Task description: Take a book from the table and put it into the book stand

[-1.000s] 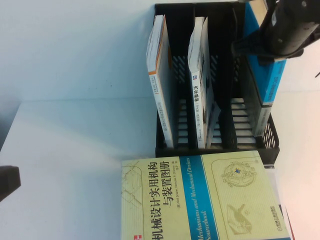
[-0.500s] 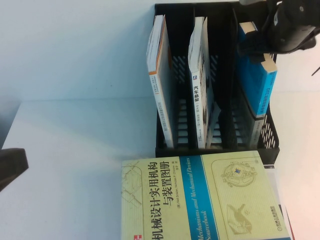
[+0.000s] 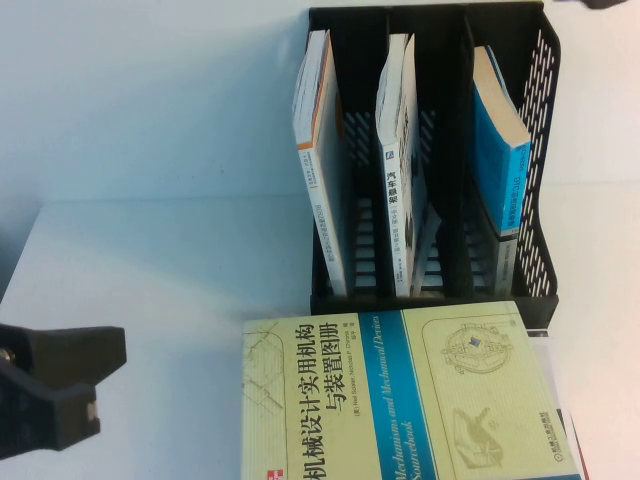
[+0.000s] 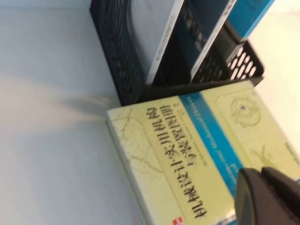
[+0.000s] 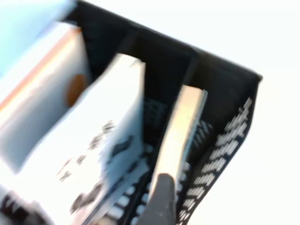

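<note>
Fingers of your left gripper (image 3: 60, 385): together, holding nothing, high over the table (image 3: 150, 300) at 9 o'clock from the yellow-green book (image 3: 400, 395). Right gripper (image 5: 157, 201): you see a single dark tip only, above the book stand (image 3: 535, 120); cannot tell its state. The book (image 3: 500, 150) stands in the stand's right compartment, leaning against the divider. White books (image 3: 320, 150) fill the other two compartments.
</note>
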Action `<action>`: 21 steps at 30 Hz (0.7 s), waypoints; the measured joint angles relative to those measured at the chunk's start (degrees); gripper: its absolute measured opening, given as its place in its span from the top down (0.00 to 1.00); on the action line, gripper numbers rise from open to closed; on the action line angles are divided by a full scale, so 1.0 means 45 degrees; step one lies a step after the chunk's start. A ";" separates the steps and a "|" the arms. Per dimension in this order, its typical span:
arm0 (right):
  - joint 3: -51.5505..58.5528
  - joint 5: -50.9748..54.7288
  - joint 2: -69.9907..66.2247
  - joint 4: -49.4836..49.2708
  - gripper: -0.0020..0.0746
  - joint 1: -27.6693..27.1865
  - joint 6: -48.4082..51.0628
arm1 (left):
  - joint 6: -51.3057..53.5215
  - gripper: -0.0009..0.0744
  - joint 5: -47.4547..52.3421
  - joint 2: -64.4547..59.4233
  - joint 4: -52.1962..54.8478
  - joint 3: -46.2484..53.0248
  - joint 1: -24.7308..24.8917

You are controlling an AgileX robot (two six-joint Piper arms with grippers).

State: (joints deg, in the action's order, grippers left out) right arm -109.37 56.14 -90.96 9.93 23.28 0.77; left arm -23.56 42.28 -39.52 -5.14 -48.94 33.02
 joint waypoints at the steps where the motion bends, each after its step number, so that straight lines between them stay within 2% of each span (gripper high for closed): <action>1: 0.0000 0.0230 0.0473 -0.0471 0.07 0.0000 0.0690 | 0.0000 0.99 -0.0093 0.0000 -0.0051 0.0000 0.0000; 4: -0.0046 0.1293 0.1698 -0.2206 0.07 0.0000 0.2705 | -0.0018 0.99 -0.0426 0.0000 -0.0105 0.0000 0.0000; 8: -0.0052 0.3030 0.2999 -0.3116 0.07 0.0000 0.3451 | -0.0018 0.99 -0.0682 0.0000 -0.0105 0.0037 0.0000; 10: 0.0194 0.3225 0.3568 -0.3312 0.12 0.0000 0.3782 | -0.0018 0.99 -0.0709 0.0000 -0.0105 0.0060 0.0000; 11: 0.0358 0.3225 0.3818 -0.3381 0.17 0.0000 0.3810 | -0.0018 0.99 -0.0785 0.0000 -0.0105 0.0057 0.0000; 13: 0.0755 0.3225 0.4208 -0.3529 0.35 0.0000 0.3522 | -0.0018 0.99 -0.1021 0.0000 -0.0105 0.0066 0.0000; 15: 0.1524 0.3225 0.4681 -0.3573 0.66 0.0000 0.3115 | 0.0077 0.99 -0.1345 0.0000 -0.0040 0.0066 0.0000; 17: 0.2455 0.3225 0.5147 -0.3768 0.82 0.0000 0.2971 | 0.0228 0.99 -0.1638 0.0000 0.0066 0.0086 0.0000; 19: 0.3713 0.3225 0.5711 -0.4064 0.90 0.0000 0.2942 | 0.0279 0.99 -0.1806 0.0000 0.0155 0.0086 0.0000; 21: 0.5226 0.3225 0.6326 -0.4338 0.94 0.0000 0.2942 | 0.0310 0.99 -0.1864 0.0000 0.0176 0.0086 0.0000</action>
State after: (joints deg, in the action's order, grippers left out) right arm -85.85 70.65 -62.50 -9.59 23.28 14.01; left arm -22.16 33.89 -39.52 -4.35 -48.55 33.02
